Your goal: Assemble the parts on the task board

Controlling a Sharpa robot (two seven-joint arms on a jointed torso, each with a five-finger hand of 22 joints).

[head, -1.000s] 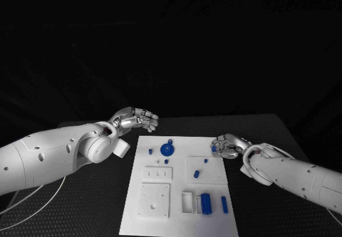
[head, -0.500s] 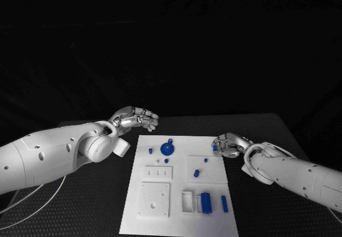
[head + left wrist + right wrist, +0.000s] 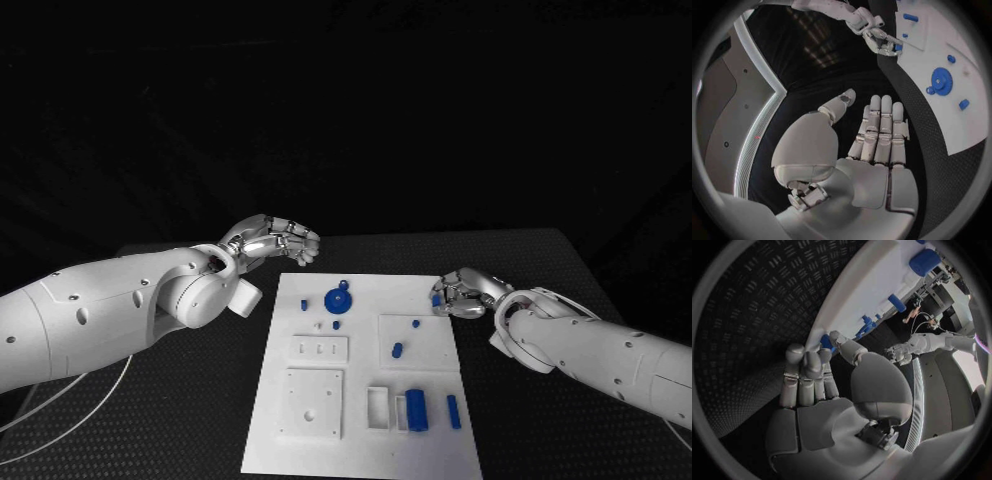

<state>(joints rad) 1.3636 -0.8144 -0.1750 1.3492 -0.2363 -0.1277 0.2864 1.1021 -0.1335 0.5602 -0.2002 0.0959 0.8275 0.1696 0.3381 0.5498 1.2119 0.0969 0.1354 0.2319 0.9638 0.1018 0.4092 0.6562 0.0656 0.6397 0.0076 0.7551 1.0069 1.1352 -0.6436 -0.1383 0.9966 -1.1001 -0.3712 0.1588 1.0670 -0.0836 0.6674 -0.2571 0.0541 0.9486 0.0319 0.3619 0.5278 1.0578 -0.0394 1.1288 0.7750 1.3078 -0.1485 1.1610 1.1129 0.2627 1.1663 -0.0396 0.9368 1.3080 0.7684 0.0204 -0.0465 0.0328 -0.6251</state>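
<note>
- Bench [image 3: 188,400]: black, textured top; carries the white board lengthwise, running away from the robot.
- Task board [image 3: 361,440]: white plate at the middle of the bench, with raised white blocks on it.
- Near end of board: a square white block [image 3: 313,403] on the left; beside it, to the right, a thick blue cylinder [image 3: 415,410] lying next to a small white frame, and a thin blue pin [image 3: 453,412] just beyond that, near the right edge.
- Middle of board: a small white block with slots [image 3: 319,349] on the left; a square white plate on the right carrying a short blue peg [image 3: 397,350] and a smaller blue stud [image 3: 415,324].
- Far end of board: a blue gear [image 3: 338,300] lying flat, a small blue piece [image 3: 304,305] to its left, another small blue piece [image 3: 336,325] just nearer than it.
- Right hand [image 3: 464,295]: at the board's right edge, towards the far end; fingers [image 3: 806,365] brought together, with thumb and fingertips pinching a small blue part [image 3: 826,342] right at the board's rim.
- Left hand [image 3: 274,240]: off the board's far left corner, above the bench, apart from the board; fingers [image 3: 879,125] straight and side by side, thumb set apart, nothing held.
</note>
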